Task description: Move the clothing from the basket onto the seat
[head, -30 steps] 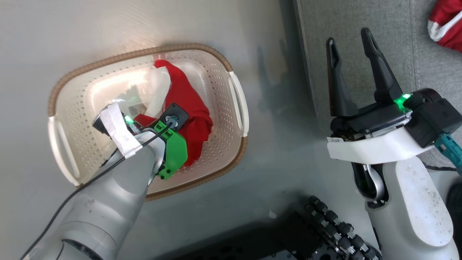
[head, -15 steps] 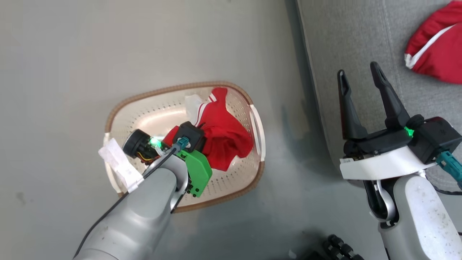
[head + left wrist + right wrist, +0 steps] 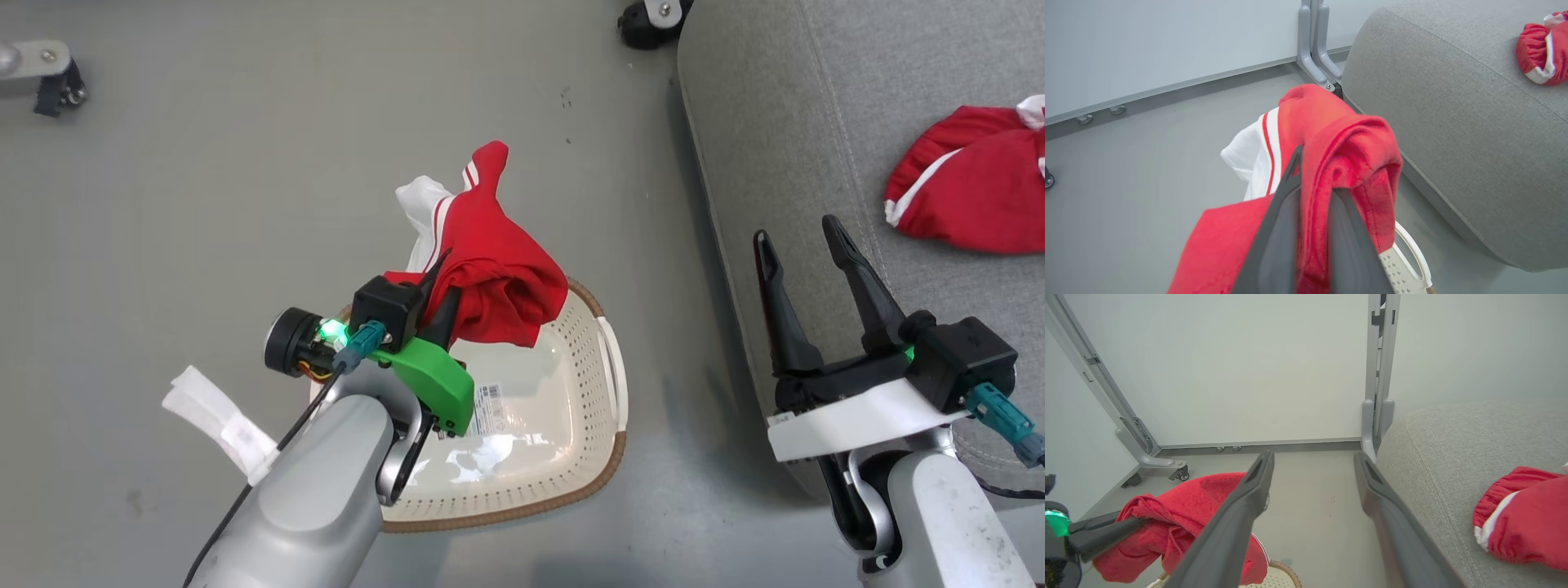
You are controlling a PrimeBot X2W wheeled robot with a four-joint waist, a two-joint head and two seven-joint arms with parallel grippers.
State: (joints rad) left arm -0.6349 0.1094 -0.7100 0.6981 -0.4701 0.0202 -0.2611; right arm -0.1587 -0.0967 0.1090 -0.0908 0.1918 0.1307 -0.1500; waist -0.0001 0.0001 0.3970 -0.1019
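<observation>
At the lower left of the head view, the left gripper (image 3: 441, 290) is seen pressed together on a bunched fold of the red garment (image 3: 498, 278). The cloth is pinched between its two dark fingers. In the left wrist view the fold is gathered over and between the fingers, with the rest draped to the left and below them.

The garment is held above the upper edge of the basket (image 3: 563, 496), which stands on the grey floor (image 3: 204, 180) at the lower centre. Whether the lowest fold touches the rim cannot be told. A paper label (image 3: 490, 400) is exposed on the basket's pale floor.

The held garment is bright red and soft, with narrow white stripes along one edge. A white panel is turned out at its upper left.

At the lower right, the right gripper (image 3: 797, 233) is spread wide and holds nothing. Its fingers point up the frame over the left edge of the seat (image 3: 784, 122). It is well apart from the held garment.

Farther up, the light grey seat takes up the right side of the frame. A second garment (image 3: 971, 204), red with white trim, is crumpled on it at the upper right.

At the top edge, a castor (image 3: 649, 12) is seen beside the seat's corner.
</observation>
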